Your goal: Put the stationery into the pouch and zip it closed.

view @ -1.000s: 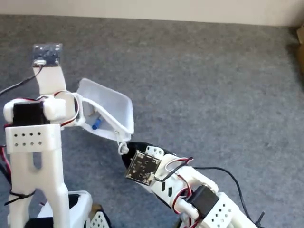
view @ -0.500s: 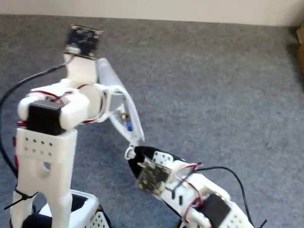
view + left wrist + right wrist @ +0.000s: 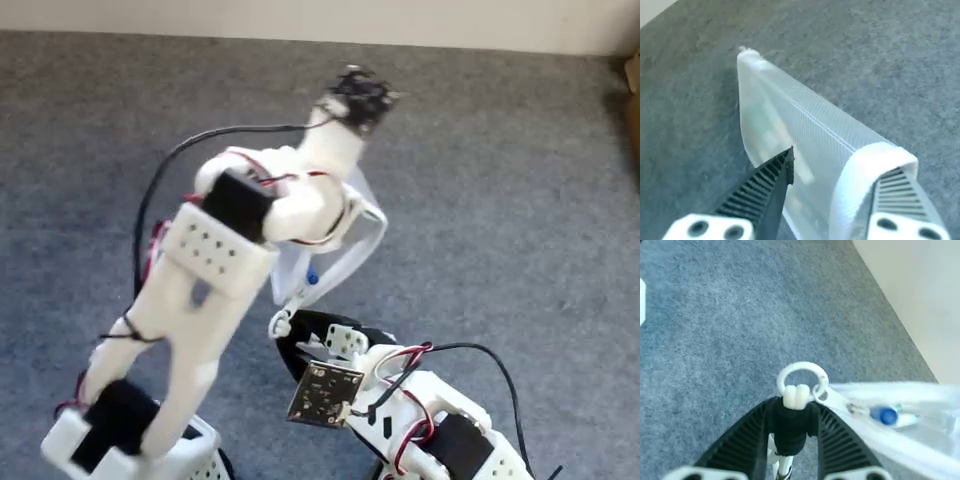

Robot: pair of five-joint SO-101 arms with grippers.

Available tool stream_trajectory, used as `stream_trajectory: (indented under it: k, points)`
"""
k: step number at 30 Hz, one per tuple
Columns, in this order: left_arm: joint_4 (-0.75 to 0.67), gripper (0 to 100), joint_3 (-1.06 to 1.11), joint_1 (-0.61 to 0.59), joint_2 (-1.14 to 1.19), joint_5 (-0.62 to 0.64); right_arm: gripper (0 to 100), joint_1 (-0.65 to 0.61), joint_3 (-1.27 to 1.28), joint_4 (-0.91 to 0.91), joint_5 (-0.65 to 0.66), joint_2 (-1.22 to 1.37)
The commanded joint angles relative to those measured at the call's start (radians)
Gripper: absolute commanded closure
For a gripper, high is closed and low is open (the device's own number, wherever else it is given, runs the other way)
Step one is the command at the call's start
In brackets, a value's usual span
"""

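Holding translucent pouch [image 3: 805, 130] mid-scene over grey carpet [image 3: 520, 150], white end hooked over one left gripper [image 3: 840, 165] finger. Pinching zipper pull [image 3: 799, 382] in closed right gripper [image 3: 792, 407] jaws, near side. Risks: slipping off pull under skewed tension; spilling blue-capped pen [image 3: 885, 415] through any unzipped gap.

The pouch [image 3: 810, 125] is translucent white with fine ribbing, its zip ring [image 3: 801, 376] white, the pen [image 3: 886, 415] tip blue, the carpet [image 3: 520, 150] speckled grey.

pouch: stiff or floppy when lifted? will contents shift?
Probably floppy: the pouch curls around a finger of the left gripper. Likely light: its wall is thin and see-through. The blue-capped pen inside looks loose and may slide when tilted.
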Motion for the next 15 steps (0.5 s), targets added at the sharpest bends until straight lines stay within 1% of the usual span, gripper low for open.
stream_trajectory:
  k: [1, 4, 7, 11, 15]
  points:
    - [0.057, 74, -0.216, 0.082, 0.002, -0.012, 99.5, -0.008, -0.027, -0.031, 0.017, -0.013]
    - [0.133, 74, -0.344, 0.105, 0.004, -0.012, 99.5, -0.007, -0.028, -0.031, 0.017, -0.013]
    - [0.195, 74, -0.421, 0.105, 0.004, -0.012, 99.5, -0.005, -0.035, -0.031, 0.012, -0.013]
    - [0.224, 74, -0.427, 0.105, 0.012, -0.012, 99.5, 0.030, -0.038, -0.033, 0.011, -0.013]
    - [0.219, 74, -0.395, 0.099, 0.085, -0.031, 99.5, 0.041, -0.038, -0.033, 0.009, -0.013]
